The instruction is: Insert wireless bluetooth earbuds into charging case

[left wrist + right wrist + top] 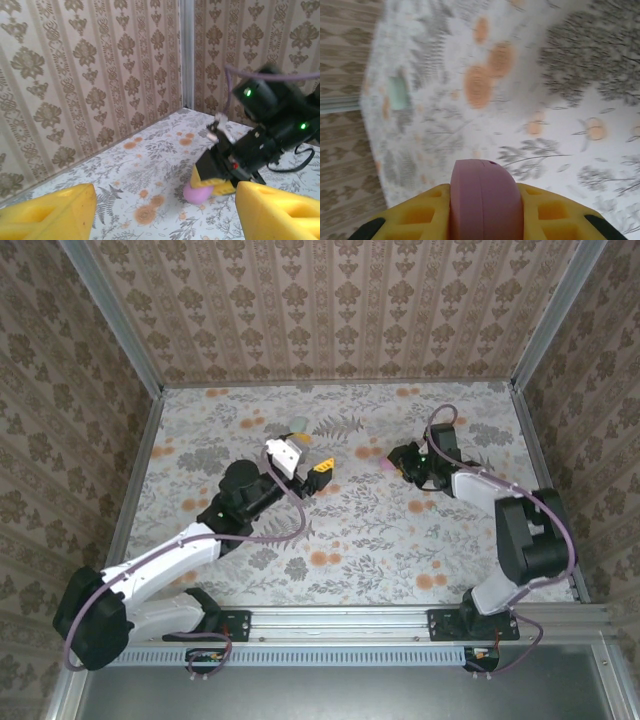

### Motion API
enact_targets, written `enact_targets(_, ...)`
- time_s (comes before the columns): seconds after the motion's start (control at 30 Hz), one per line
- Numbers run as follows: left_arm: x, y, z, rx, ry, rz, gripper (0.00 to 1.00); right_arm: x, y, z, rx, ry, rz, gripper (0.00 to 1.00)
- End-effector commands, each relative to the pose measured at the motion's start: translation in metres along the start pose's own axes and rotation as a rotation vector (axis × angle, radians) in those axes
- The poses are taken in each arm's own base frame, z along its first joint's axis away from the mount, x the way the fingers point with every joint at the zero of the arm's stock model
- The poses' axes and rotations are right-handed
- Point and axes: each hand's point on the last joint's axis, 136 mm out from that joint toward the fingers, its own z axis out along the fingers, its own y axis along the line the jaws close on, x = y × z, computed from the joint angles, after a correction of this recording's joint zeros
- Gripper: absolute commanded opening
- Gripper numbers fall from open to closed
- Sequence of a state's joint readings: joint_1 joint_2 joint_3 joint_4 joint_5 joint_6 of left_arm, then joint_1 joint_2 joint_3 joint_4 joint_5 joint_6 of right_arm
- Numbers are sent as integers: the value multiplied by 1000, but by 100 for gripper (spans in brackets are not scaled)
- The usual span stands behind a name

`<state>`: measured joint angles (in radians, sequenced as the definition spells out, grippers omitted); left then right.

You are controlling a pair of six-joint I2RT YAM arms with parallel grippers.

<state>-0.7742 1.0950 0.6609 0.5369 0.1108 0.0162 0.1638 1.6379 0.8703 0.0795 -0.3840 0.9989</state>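
Since the right end effector (213,182) is clenched on the pink charging case (482,187), pinching it edge-on between its yellow pads (550,212) and holding it low at the flowered counter (400,540), the case looks to be carried along by that arm as it moves; that is my reading of the hold. Facing it from nearby, the left end effector (166,207) is released, its yellow fingers (50,212) spread wide with nothing between them. It is aimed at the case as if ready to open a lid or fetch a bud. A mint-green case (399,92) lies well apart, toward the far side of the counter. The earbuds are too small to pick out, and whether any sits inside the pink case I cannot tell. No brand, label or lettering is legible on the cases or arms; two green lamps (247,92) glow on the right wrist.
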Motion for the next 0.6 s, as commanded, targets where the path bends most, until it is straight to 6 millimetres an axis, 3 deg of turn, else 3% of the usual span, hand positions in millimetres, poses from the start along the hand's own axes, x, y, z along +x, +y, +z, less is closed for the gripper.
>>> enact_targets(0.0,5,9,-11,-55,19,8,76,-18,20,12,-45,-18,-66,21)
enact_targets(0.27,5,16,-16,-98,30,12,78,-21,-1,50,-10,59,-54,21)
enact_targets(0.57,5,17,-16,-104,33,11,78,-20,-19,66,25,99,-65,25)
